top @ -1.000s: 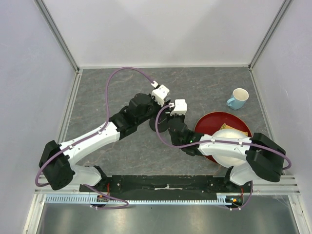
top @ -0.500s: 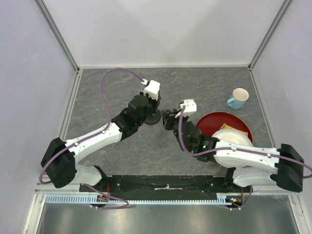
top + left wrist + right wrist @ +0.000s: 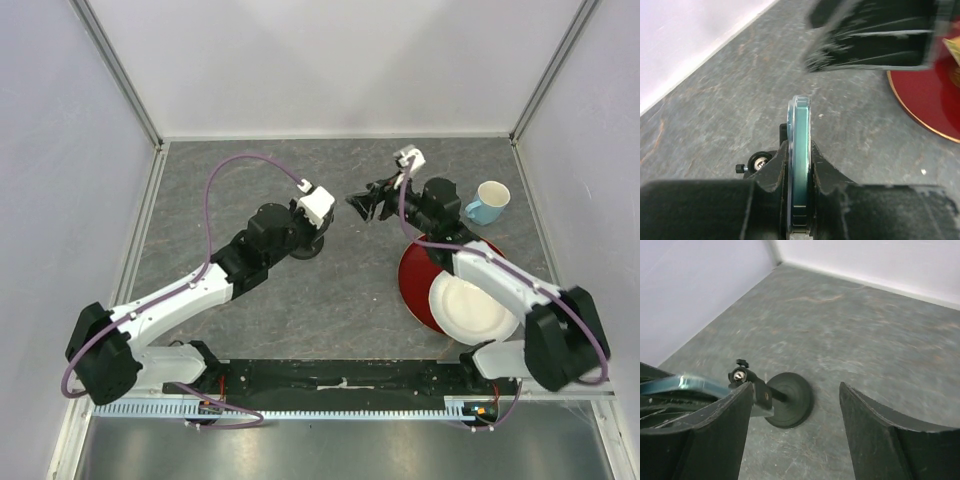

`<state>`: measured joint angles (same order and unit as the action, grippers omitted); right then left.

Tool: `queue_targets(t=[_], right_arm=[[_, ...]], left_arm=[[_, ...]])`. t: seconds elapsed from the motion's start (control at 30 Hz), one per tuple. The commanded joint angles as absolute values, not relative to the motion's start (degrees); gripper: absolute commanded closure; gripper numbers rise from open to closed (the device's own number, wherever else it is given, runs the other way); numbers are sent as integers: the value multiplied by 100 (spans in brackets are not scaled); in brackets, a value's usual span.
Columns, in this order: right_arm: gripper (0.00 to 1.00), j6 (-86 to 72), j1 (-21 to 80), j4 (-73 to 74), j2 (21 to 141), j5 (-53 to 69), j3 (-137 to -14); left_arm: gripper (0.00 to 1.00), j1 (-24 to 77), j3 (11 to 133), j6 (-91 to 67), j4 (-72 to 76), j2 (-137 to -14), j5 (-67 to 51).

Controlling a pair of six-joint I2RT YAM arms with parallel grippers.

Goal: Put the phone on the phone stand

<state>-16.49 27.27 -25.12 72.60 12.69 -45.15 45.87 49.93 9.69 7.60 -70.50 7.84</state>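
By the near edge, toward the right corner, a white plate [image 3: 470, 310] overlaps a red plate [image 3: 412, 275], with the right arm passing above both. Near the middle of the grey desk [image 3: 220, 180], the left gripper [image 3: 799, 172] is clamped on the phone [image 3: 799, 150], which it holds on its thin edge. The phone's end sits just beside the cradle of the phone stand [image 3: 790, 401]; whether it rests in the cradle cannot be told. Beyond the stand, the right gripper [image 3: 360, 204] hangs with its jaws spread wide, holding nothing and apart from phone and stand. A blue mug [image 3: 488, 202] stands toward the far right corner. Bare stone runs from the stand to the far edge and the far left corner.
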Motion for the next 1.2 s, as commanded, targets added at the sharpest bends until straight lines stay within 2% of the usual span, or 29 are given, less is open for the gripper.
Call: queue_targets(t=[0.0,0.07,0.17,0.4,0.7,1.0,1.17], right_arm=[[21,-845,2417,-3304,8119,4882,-5300],[13,-477,2391,-3531,8130,5001,-5004],[7,-343,2233,-3866,8059,5150,-4484],[7,-527,1854,-4183,8104,5879,-3964],[9,-1239,2056,-5650,8709,6178,-3832],[15,-1582,2399,-6222,9351,6346,-4104],[23,-1713,2522,-6450,9536,6425,-4219]], left_arm=[[98,4597,5010,1845,738,-6636,-823],[98,4597,5062,1959,581,-6627,-1071],[98,4562,5281,2039,204,-6706,-1432],[98,4210,5572,1749,35,-6785,-2100],[98,4008,5599,1538,44,-6776,-2863],[98,3946,5616,1477,62,-6768,-3198],[98,3946,5634,1485,44,-6768,-3322]])
